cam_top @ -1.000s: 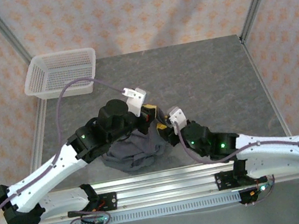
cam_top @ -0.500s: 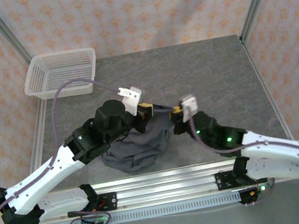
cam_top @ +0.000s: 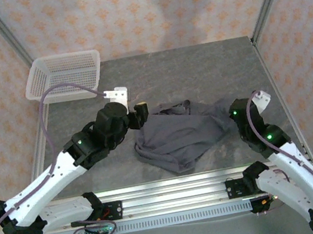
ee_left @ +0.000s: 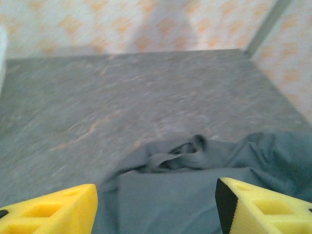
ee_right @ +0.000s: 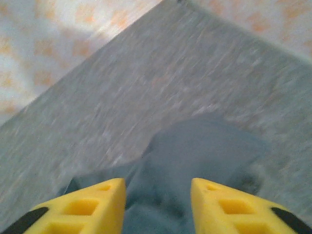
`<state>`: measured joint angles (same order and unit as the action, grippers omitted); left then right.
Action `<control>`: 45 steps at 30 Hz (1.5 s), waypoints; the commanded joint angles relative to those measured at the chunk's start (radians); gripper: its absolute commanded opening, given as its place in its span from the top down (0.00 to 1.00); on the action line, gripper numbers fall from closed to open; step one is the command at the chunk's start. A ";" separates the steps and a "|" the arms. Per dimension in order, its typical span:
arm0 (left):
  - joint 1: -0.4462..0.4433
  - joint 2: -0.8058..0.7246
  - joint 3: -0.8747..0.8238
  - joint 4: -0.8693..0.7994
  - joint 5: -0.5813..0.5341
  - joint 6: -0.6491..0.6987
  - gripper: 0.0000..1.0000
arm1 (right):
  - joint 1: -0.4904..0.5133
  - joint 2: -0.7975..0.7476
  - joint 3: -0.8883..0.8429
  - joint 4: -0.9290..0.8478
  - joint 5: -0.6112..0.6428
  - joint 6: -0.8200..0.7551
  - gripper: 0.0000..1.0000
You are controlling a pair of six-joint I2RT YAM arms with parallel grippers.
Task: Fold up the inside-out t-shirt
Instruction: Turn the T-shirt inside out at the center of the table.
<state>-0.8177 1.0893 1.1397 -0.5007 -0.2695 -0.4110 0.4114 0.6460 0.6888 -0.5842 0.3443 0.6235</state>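
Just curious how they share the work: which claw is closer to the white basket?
Left. The left claw hangs to the near right of the white basket, by the t-shirt's left edge; the right claw is much farther, at the t-shirt's right edge.

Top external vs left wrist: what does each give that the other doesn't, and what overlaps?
Top external gives: the white basket at the table's far-left corner, the left arm and right arm, and the whole t-shirt lying rumpled between them. Left wrist gives: a close look at the bunched folds on the shirt's far edge, and the left end effector open, its yellow fingers wide apart over the fabric. Shared: the grey t-shirt and the bare table beyond it.
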 commanded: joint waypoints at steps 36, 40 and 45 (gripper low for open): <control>0.133 0.031 -0.221 0.001 0.206 -0.196 0.31 | 0.118 0.976 0.659 0.098 -0.498 -0.011 1.00; 0.135 0.000 -0.222 -0.013 0.177 -0.186 0.31 | 0.120 0.868 0.629 0.100 -0.475 -0.062 1.00; 0.134 -0.016 -0.233 0.006 0.182 -0.153 0.31 | 0.121 0.714 0.643 0.143 -0.595 -0.200 1.00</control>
<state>-0.6861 1.0889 0.9142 -0.4797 -0.0540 -0.6014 0.5274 1.4345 1.3121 -0.4744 -0.1928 0.5323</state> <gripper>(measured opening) 0.687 0.040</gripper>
